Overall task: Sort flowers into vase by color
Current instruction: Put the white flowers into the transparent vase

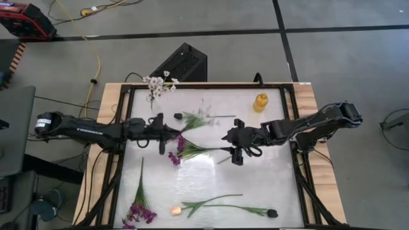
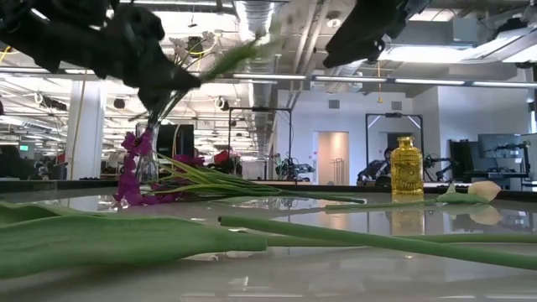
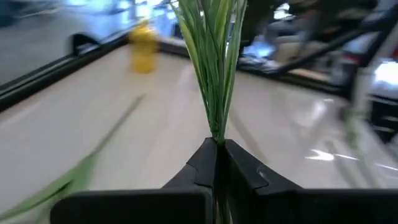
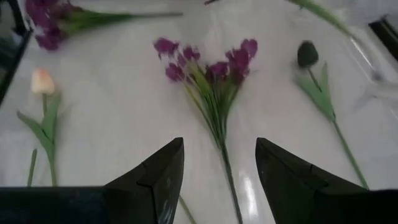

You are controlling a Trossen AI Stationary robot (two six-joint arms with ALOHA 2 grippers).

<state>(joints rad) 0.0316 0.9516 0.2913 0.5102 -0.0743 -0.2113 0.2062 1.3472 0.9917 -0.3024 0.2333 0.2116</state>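
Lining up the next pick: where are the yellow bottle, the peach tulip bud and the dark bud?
Yellow bottle (image 1: 260,102), high view, on its body.
Peach tulip bud (image 4: 41,81), right wrist view, on the bud.
Dark bud (image 4: 306,54), right wrist view, on the bud.
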